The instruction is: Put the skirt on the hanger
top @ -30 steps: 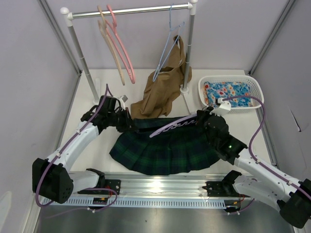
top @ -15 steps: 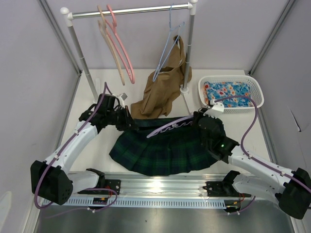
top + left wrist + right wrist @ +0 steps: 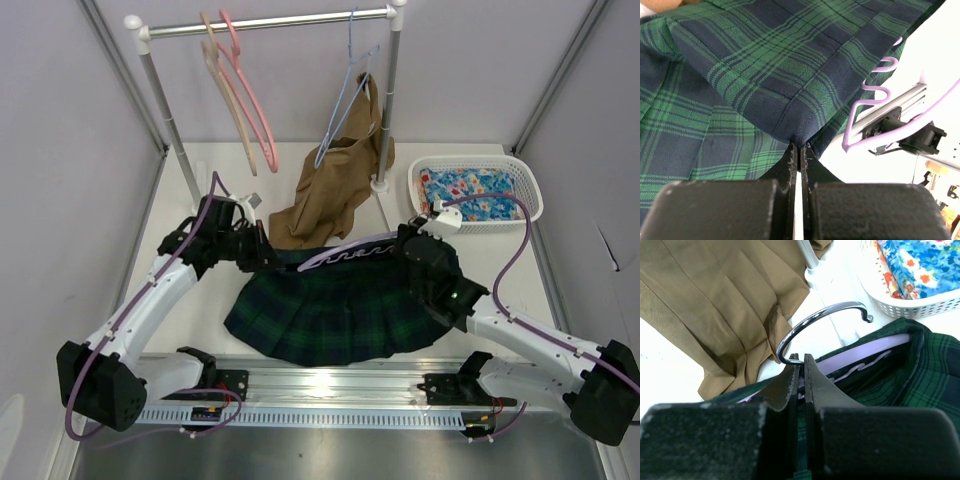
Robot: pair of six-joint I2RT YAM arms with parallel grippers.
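The dark green and navy plaid skirt (image 3: 335, 315) lies spread on the table, its waistband toward the back. My left gripper (image 3: 270, 258) is shut on the skirt's left upper corner; in the left wrist view the fabric (image 3: 765, 75) is pinched at the fingertips of that gripper (image 3: 798, 145). The lavender hanger (image 3: 350, 252) lies slanted along the waistband. My right gripper (image 3: 403, 243) is shut on the hanger at the base of its metal hook (image 3: 820, 320), seen up close in the right wrist view (image 3: 800, 360). Part of the hanger's wavy bar (image 3: 865, 365) sits inside the skirt's waist.
A clothes rack (image 3: 385, 100) stands at the back with pink (image 3: 250, 90), tan (image 3: 225, 95) and thin blue (image 3: 345, 95) hangers. A tan-brown garment (image 3: 330, 190) hangs down to the table behind the skirt. A white basket (image 3: 530, 190) with floral cloth (image 3: 470, 190) stands back right.
My right gripper has carried the hanger a little left and toward the back, along the waistband. The left gripper keeps its hold on the skirt corner.
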